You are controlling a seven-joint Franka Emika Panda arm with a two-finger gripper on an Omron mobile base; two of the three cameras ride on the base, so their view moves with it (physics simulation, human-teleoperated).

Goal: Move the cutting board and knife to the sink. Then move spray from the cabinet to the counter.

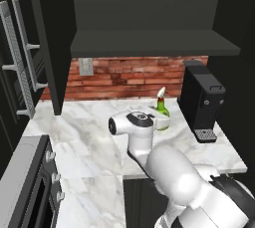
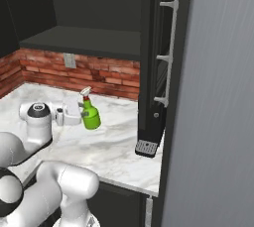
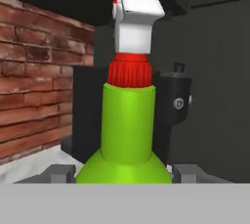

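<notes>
Claw (image 2: 74,114) is seen low over the marble bench (image 1: 89,137), jaws apart either side of the green spray (image 2: 91,115), which stands upright on the bench nr the brick wall (image 1: 124,77). Whether the pads touch it can't be told. Risk: bottle tipped if the claw is pulled back crooked.

Arm: the white Panda arm rises from the base, bends at a bulky elbow and reaches forward and low.
Wrist: roughly level, with the hand pointing sideways to the right, along the counter.
Gripper (image 2: 74,114): held low and horizontal.
Fingers (image 3: 58,173): two grey tips set wide apart, one at each side of the spray bottle's (image 3: 128,135) shoulder.
</notes>
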